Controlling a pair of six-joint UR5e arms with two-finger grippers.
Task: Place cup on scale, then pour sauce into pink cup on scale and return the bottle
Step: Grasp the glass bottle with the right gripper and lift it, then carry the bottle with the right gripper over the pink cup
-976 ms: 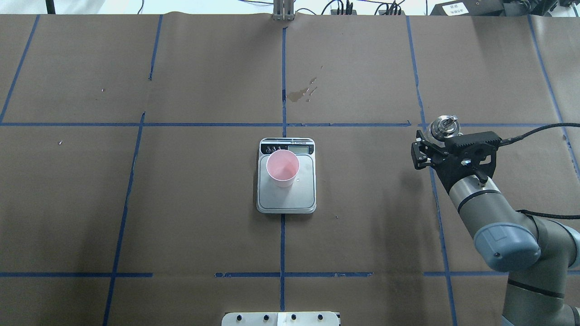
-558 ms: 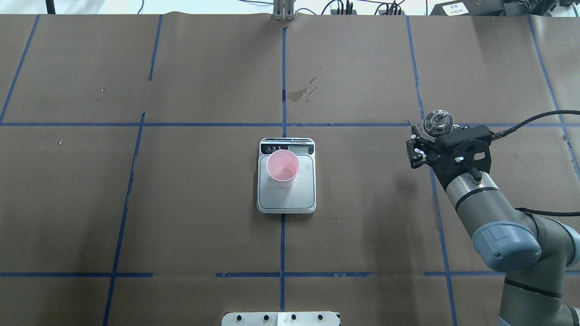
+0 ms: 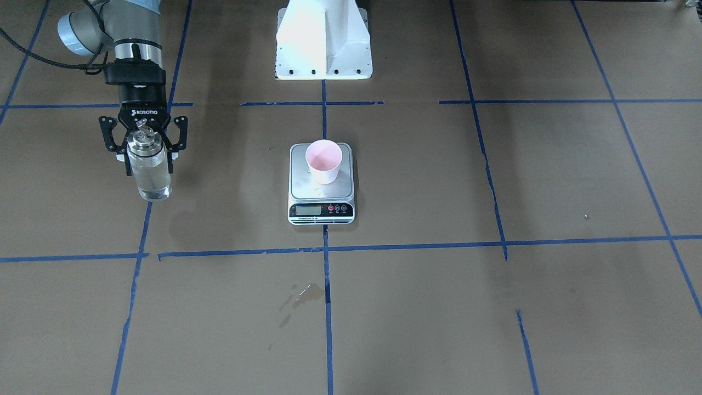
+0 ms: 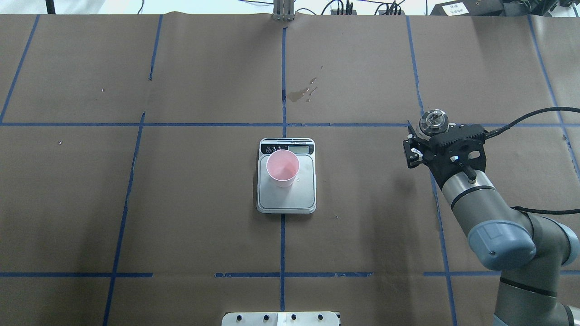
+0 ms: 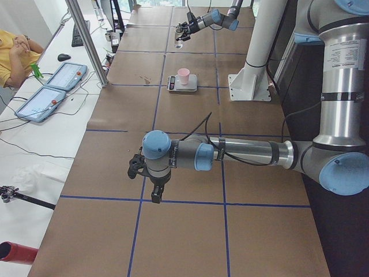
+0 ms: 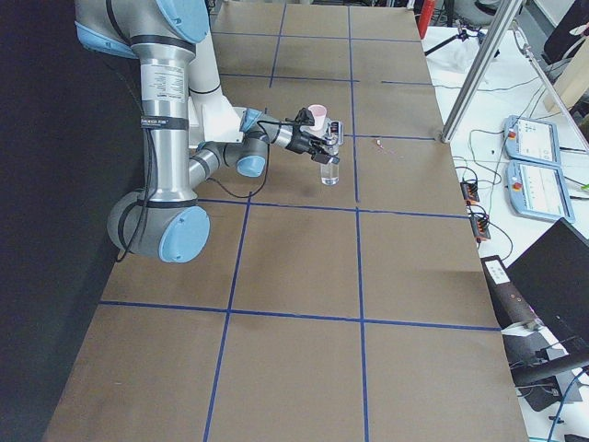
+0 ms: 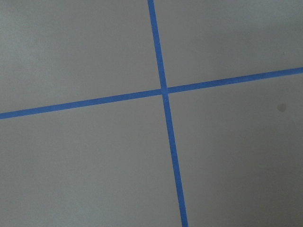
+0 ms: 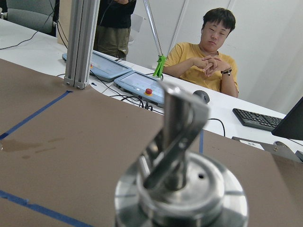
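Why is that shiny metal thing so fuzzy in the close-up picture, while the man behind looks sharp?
Right wrist view: the pour spout sits very near the lens, so out of focus, while the seated man is sharp; front-facing view: the whole bottle looks crisp.

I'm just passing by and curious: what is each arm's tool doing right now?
Left tool: open, holding nothing.
Right tool: closed, holding the bottle.
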